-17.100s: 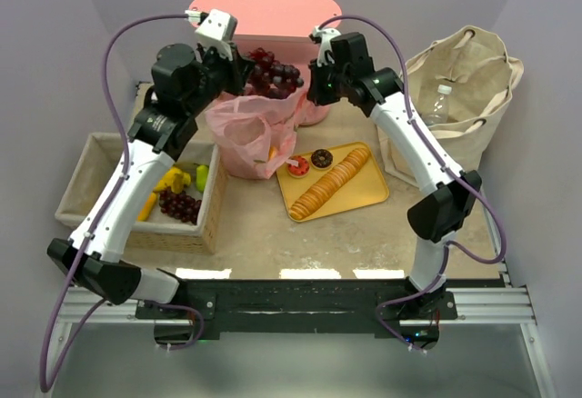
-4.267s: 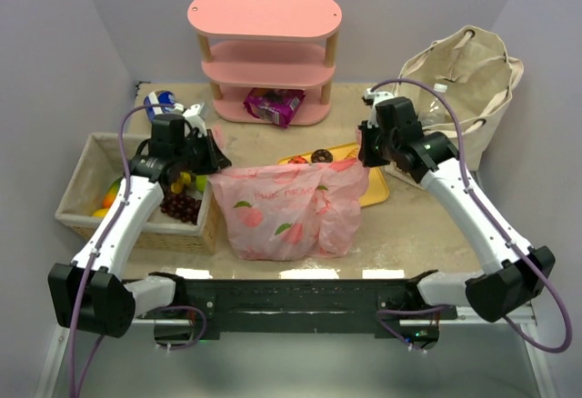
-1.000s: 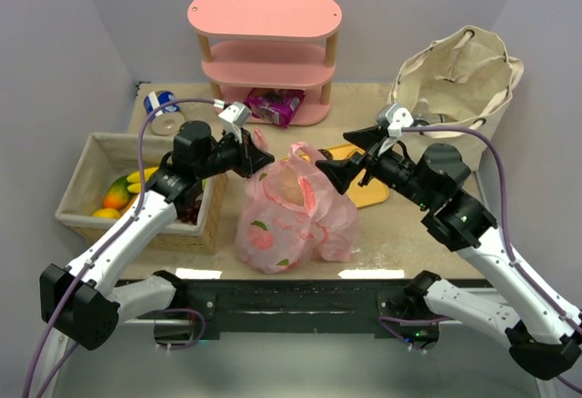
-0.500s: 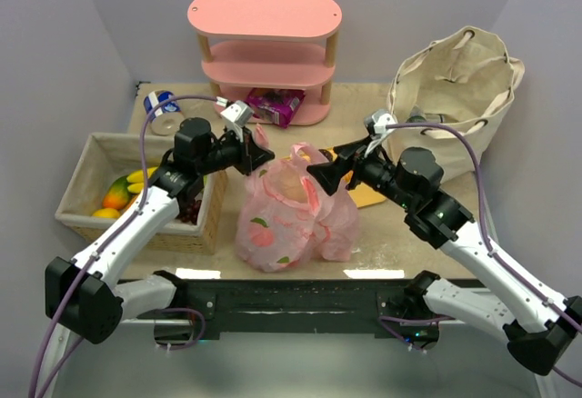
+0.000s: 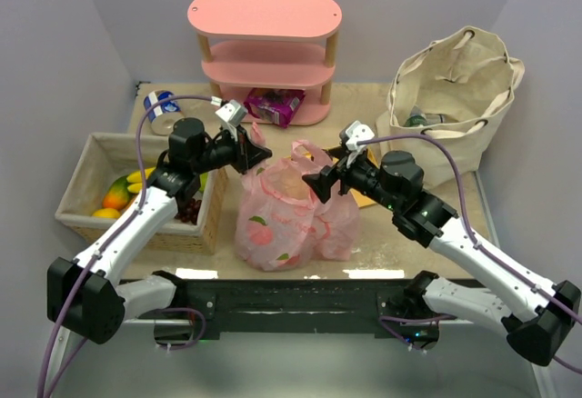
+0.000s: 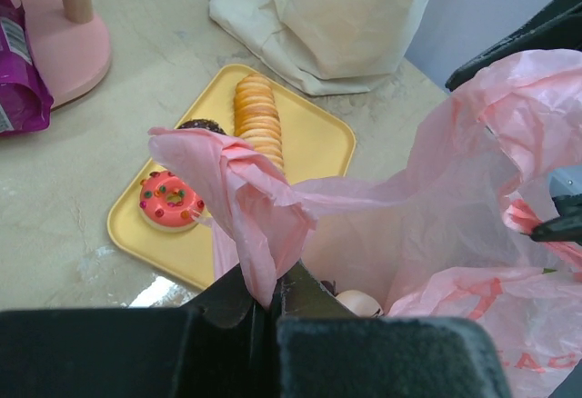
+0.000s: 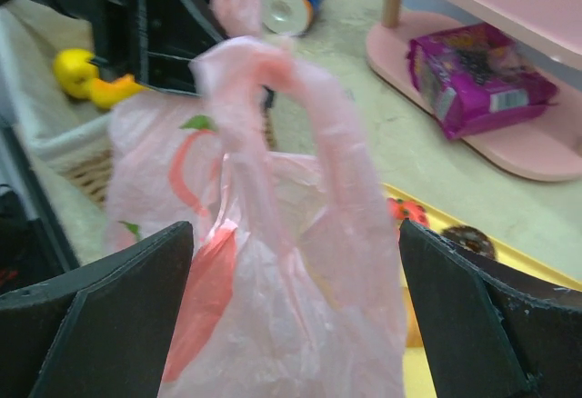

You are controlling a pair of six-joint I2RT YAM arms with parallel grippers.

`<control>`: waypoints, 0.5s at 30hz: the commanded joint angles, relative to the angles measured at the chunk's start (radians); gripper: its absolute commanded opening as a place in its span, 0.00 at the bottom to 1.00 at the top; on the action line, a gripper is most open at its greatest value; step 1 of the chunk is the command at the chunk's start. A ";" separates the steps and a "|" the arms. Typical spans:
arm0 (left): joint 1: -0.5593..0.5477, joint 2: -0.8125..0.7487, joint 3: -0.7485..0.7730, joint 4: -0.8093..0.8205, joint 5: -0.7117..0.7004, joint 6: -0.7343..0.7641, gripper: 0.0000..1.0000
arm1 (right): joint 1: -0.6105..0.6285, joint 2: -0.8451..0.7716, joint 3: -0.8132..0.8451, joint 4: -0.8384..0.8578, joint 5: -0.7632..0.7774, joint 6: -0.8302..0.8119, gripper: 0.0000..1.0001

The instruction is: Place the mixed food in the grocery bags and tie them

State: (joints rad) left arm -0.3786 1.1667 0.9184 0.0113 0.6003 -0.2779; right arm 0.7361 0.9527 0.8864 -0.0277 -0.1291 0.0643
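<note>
Over the last second the right gripper [image 5: 316, 180] has swung in from the right and now sits just beside the pink plastic bag [image 5: 289, 221], its jaws spread wide with nothing gripped between them. In the right wrist view the bag's right handle [image 7: 332, 153] stands upright as a twisted loop between the open fingers, not yet gripped.

The left gripper [image 6: 271, 284] has stayed put, clamped tight on the bag's left handle [image 6: 244, 200] and holding it up so the bag's mouth is open. The bag stands on the table near the front edge, between the two arms, and a pale round fruit [image 6: 359, 303] shows inside it.

At the back right, the beige canvas bag [image 5: 459, 71] stands open with a water bottle [image 5: 416, 118] inside.

Still outside the bags are a blue can [image 5: 162, 104] lying at the back left and a purple snack packet [image 5: 275, 104] on the bottom of the pink shelf [image 5: 264, 12]. A yellow tray [image 6: 318, 144] of doughnuts and a long bread loaf lies behind the pink bag, and a woven basket [image 5: 80, 173] of fruit sits on the left.

Neither bag looks tied. The pink bag's tying appears to be just starting, and some packing seems to remain.
</note>
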 commanded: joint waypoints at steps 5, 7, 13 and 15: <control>0.007 -0.007 -0.009 0.052 0.026 -0.003 0.00 | 0.005 0.037 -0.015 0.054 0.102 -0.150 0.99; 0.007 -0.006 -0.010 0.044 0.021 0.005 0.00 | 0.005 0.067 -0.010 0.058 0.080 -0.161 0.99; 0.007 -0.013 -0.015 0.062 0.061 0.019 0.00 | 0.005 0.101 -0.021 0.123 0.057 -0.211 0.97; 0.007 -0.012 -0.016 0.067 0.082 0.034 0.00 | 0.005 0.109 -0.017 0.132 0.028 -0.222 0.91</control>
State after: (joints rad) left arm -0.3786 1.1667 0.9157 0.0204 0.6250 -0.2764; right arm 0.7380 1.0599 0.8623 0.0109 -0.0547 -0.1009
